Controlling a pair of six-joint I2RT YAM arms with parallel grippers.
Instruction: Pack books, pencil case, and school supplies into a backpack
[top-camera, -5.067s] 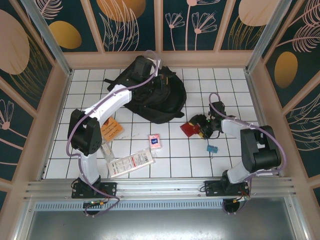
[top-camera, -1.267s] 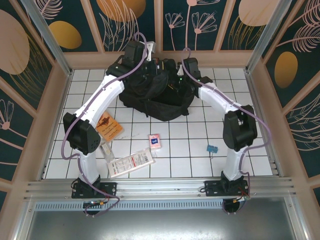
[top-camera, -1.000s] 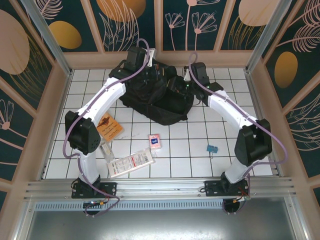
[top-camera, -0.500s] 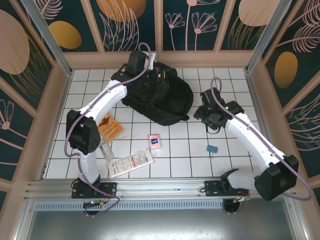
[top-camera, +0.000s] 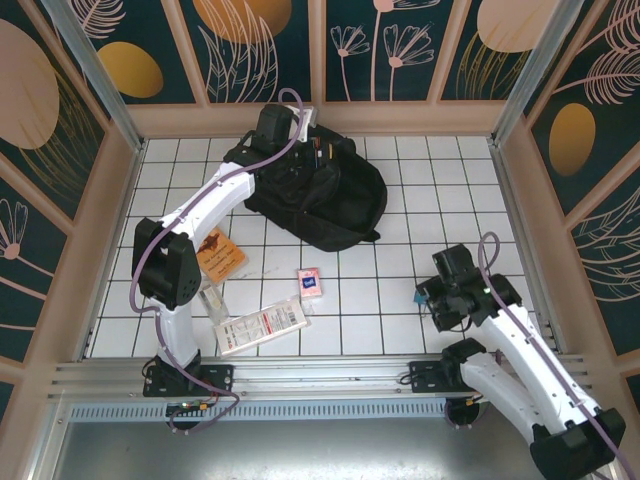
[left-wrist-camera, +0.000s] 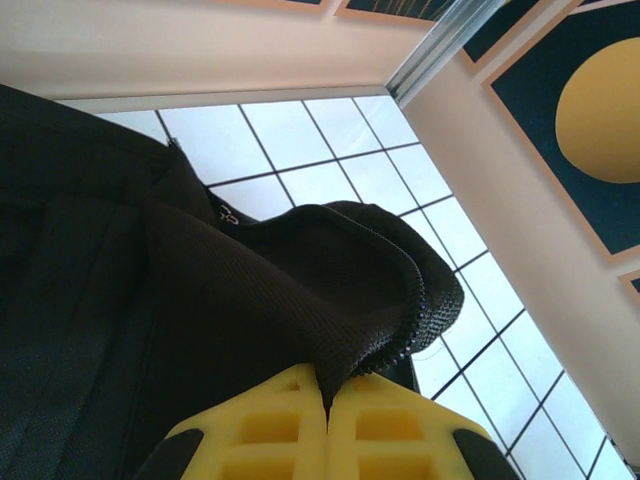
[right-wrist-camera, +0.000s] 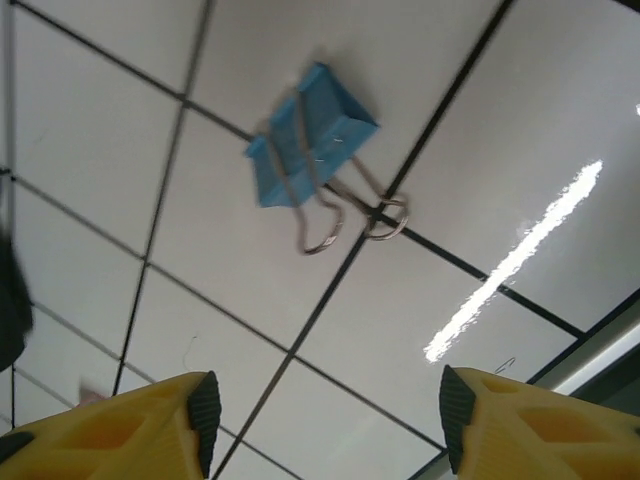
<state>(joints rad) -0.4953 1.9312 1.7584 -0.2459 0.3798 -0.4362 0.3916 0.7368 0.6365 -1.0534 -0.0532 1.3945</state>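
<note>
My right gripper (right-wrist-camera: 328, 410) has swung back from the backpack (top-camera: 345, 205) at the table's (top-camera: 400, 170) far edge. Fingers spread, it's hovering over the teal wire-handled clip (right-wrist-camera: 310, 150) toward the near right corner. My left gripper (left-wrist-camera: 326, 400) is pinching the soft mesh flap. Next, I'm thinking, it's dropping straight and squeezing that slick wedge.

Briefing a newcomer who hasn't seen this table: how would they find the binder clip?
Start at the black backpack at the far middle of the table, then come to the near right, where the right tool hovers. The clip lies on the table below it: small, blue, with two wire handles, unlike the pink box.
</note>
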